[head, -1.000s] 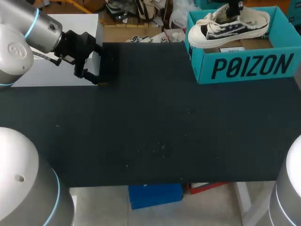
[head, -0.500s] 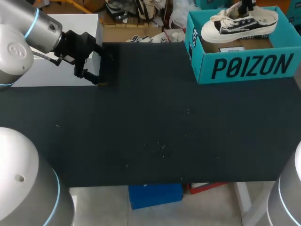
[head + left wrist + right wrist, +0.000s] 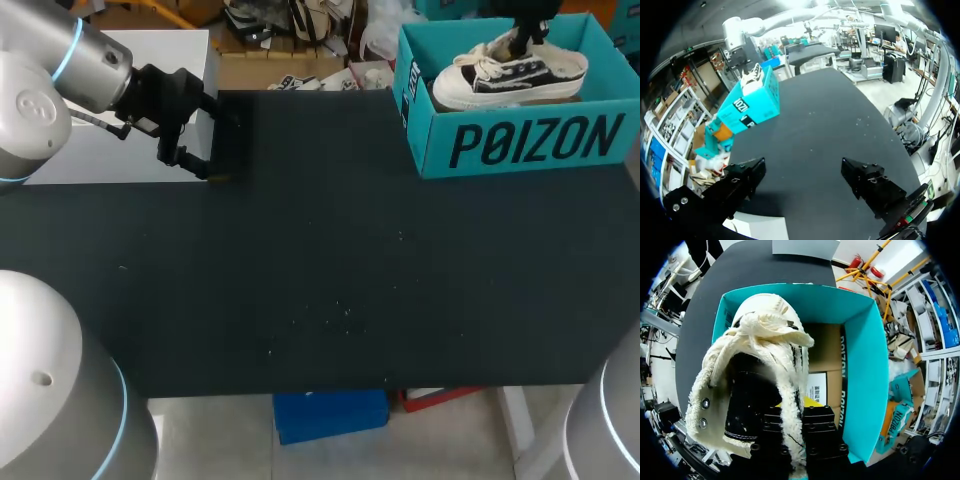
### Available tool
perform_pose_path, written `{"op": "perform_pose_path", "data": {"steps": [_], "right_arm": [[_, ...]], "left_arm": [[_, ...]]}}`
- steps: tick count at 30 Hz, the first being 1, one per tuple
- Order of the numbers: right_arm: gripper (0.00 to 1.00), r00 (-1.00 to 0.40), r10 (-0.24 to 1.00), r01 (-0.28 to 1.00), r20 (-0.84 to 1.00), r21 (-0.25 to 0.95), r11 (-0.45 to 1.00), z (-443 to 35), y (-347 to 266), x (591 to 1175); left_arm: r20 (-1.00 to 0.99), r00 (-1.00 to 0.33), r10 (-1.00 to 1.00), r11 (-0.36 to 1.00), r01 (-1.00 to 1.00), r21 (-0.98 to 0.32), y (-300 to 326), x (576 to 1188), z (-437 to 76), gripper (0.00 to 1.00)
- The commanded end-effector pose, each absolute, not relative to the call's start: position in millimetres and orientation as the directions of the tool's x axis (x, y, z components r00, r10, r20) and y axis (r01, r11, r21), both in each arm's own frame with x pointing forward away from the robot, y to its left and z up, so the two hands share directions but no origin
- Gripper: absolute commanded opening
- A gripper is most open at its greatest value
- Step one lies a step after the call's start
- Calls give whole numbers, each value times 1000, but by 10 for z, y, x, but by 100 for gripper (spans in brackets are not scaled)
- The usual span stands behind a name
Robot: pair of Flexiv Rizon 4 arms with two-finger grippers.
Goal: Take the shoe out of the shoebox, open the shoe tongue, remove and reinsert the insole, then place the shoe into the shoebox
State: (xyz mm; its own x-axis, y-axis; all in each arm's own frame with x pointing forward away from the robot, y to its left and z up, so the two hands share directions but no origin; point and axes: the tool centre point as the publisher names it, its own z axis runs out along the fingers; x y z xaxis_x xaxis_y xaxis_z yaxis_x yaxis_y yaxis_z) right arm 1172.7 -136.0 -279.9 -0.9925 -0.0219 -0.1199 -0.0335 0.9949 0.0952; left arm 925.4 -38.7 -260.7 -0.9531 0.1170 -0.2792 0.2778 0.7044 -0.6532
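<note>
Where the right gripper (image 3: 796, 415) closes, its two black fingers (image 3: 822, 427) pinch the frayed cream collar of the shoe (image 3: 757, 355) from both sides, one finger inside the opening and one outside, with a sliver of yellow tip showing between them. The shoe hangs from that grip inside the teal box (image 3: 530, 140), its toe pointing left and its laces (image 3: 765, 325) bunched ahead of the fingers. Its sole sits below the box's rim. I cannot tell whether it touches the box floor. Beside the shoe, on its right, the brown floor of the box shows, with a white label (image 3: 816, 387) on it. The box stands at the far right corner of the black table (image 3: 320, 280), and the right arm comes down into it from above. At the far left edge of the table, well apart from the box, the left gripper (image 3: 802, 167) hangs with its fingers spread wide and nothing between them, a white box under it.
</note>
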Motion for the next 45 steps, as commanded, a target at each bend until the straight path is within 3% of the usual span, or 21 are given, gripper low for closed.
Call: {"op": "perform_pose_path", "data": {"steps": [1,19,33,35,36,40,45], "right_arm": [[0,-995,-21,-32,-98,106,994,-2969,-1392,11819],[0,-1000,6,4,-29,102,995,-3747,-1477,11809],[0,-1000,12,11,-13,81,997,-4056,-1524,11833],[36,-1000,13,13,-9,77,997,-4051,-1533,11822],[44,-1000,24,23,-15,71,997,-4020,-1548,11815],[31,-998,48,46,-41,48,998,-3808,-1604,11797],[31,-994,54,51,-97,28,998,-3369,-1633,11758]], "left_arm": [[-279,-953,118,706,278,-651,-386,9251,-2607,100],[-279,-953,118,706,278,-651,-386,9251,-2607,100],[-279,-953,118,706,278,-651,-386,9251,-2607,100],[-279,-953,118,706,278,-651,-386,9251,-2607,100],[-279,-953,118,706,278,-651,-386,9251,-2607,100],[-279,-953,118,706,278,-651,-386,9251,-2607,100],[-279,-953,118,706,278,-651,-386,9251,-2607,100]]}}
